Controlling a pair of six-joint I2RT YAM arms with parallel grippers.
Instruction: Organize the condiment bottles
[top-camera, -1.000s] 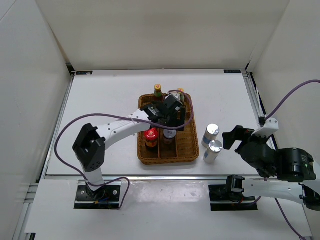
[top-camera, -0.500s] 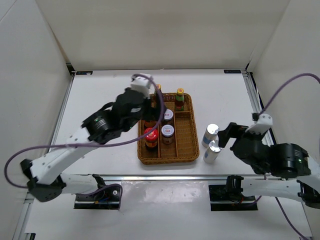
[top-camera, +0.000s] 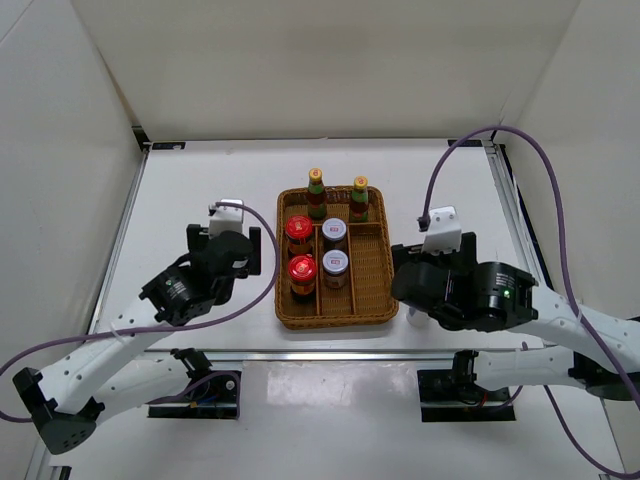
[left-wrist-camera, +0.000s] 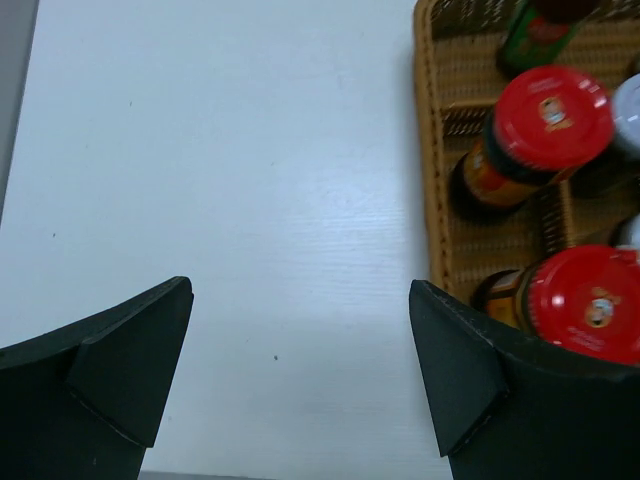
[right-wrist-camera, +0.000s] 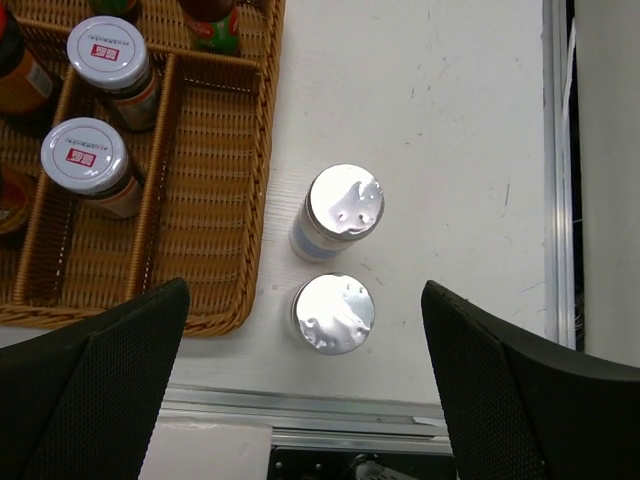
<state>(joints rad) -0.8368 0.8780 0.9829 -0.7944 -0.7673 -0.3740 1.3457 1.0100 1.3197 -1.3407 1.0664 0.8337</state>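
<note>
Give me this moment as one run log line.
left pincer open, empty | right pincer open over two silver cylinders outside wicker tray | red-lidded jars in tray

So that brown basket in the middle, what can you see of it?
The wicker tray looks like brown woven cane, rectangular with rounded corners, flat on the white table. Dividers split it: two sauce bottles across the far end, two red-lidded jars in the left lane, two silver-lidded jars in the middle, the right lane bare.
</note>
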